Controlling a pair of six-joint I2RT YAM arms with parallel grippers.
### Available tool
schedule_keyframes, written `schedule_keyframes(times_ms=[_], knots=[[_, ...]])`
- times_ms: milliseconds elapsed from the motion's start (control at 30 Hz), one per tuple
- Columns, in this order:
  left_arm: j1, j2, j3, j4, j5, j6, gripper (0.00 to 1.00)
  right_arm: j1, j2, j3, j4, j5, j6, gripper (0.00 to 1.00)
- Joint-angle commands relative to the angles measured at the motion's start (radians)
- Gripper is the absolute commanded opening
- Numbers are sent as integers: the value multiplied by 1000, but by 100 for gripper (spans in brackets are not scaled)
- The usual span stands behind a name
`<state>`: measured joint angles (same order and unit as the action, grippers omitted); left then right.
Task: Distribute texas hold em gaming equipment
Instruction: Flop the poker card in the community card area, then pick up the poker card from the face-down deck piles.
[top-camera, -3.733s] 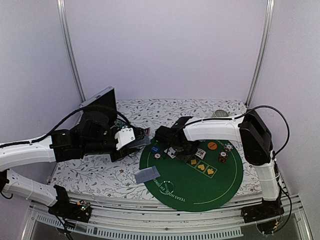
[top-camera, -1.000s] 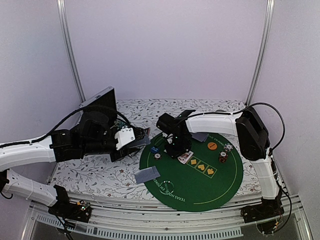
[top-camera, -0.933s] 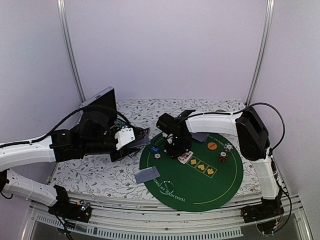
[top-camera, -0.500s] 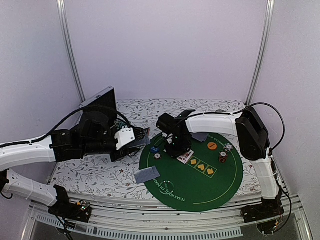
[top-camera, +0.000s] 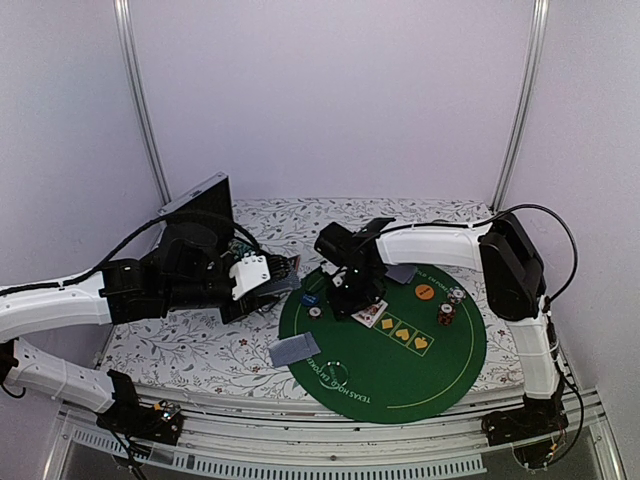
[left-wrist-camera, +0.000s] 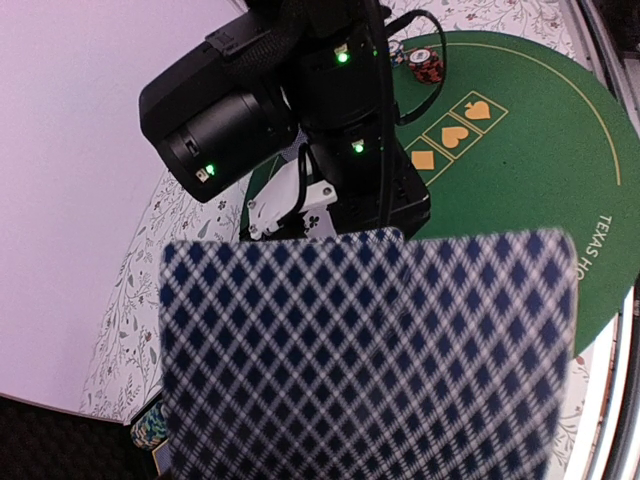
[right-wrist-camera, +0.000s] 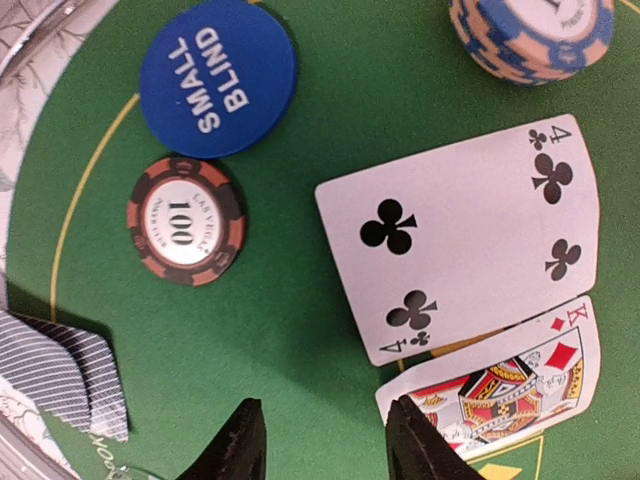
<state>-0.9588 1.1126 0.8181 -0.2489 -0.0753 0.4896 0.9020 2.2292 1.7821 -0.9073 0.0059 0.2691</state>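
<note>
Lying on round felt (top-camera: 400, 370), rectangular cards (right-wrist-camera: 465, 235)

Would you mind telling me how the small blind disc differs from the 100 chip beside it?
The disc is plain blue with white lettering; the chip is reddish-brown with dark rim stripes and a white centre. The disc looks wider than the chip. Both are round and lie flat on the green mat.
</note>
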Motion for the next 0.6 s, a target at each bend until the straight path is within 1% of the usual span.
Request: schedule_keyframes(times_ms=[0,133,333,400,433,467,500,567], knots=[[11,-18,-8,17,3,3,43,-9,-136,-27,36,-39,-18,47],[11,-23,-8,16,7,3,43,-33,-220,-81,47,-47,-19,59],[10,-24,-7,16,12,3,43,-57,-393,-157,181,-162,-61,76],[11,-25,-5,15,12,3,43,-57,-446,-186,256,-236,-79,81],[11,-25,-5,15,12,4,43,-57,-470,-203,298,-308,-86,86],[11,-25,-5,16,11,5,43,-58,-488,-217,336,-353,-91,88],[11,-25,-5,15,11,4,43,-58,-503,-230,379,-440,-91,94],[11,-22,-5,16,12,5,42,-57,-516,-254,461,-556,-70,99]])
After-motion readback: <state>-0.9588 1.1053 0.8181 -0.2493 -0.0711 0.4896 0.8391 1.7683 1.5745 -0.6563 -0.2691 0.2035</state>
